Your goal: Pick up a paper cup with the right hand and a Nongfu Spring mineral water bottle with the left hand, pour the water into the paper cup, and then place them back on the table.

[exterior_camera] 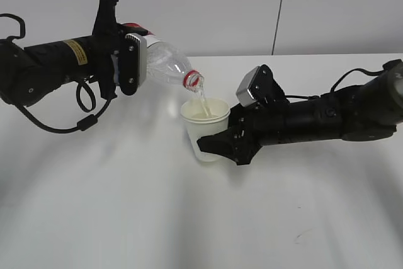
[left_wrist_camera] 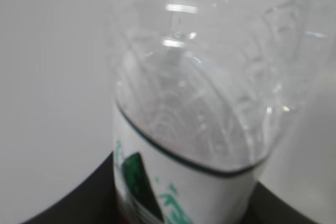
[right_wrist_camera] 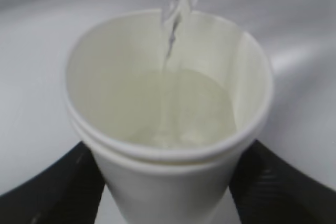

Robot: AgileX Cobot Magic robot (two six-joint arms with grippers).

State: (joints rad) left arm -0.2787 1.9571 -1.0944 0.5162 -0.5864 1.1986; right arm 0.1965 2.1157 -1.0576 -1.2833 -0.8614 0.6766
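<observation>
The clear Nongfu Spring bottle (exterior_camera: 165, 64) is tipped mouth-down to the right, with my left gripper (exterior_camera: 135, 55) shut on its labelled body. Its red-ringed mouth hangs just over the paper cup (exterior_camera: 204, 130), and a thin stream of water (exterior_camera: 203, 100) falls into it. My right gripper (exterior_camera: 217, 143) is shut on the cup's lower wall from the right. In the left wrist view the bottle (left_wrist_camera: 199, 103) fills the frame between the left gripper (left_wrist_camera: 178, 208) fingers. In the right wrist view the cup (right_wrist_camera: 168, 150) stands upright, partly filled with water (right_wrist_camera: 184, 108), inside the right gripper (right_wrist_camera: 168, 198).
The white table (exterior_camera: 189, 218) stretches round both arms, with a small dark mark at the front right (exterior_camera: 301, 234). A pale wall with two vertical seams stands behind. Whether the cup's base touches the table I cannot tell.
</observation>
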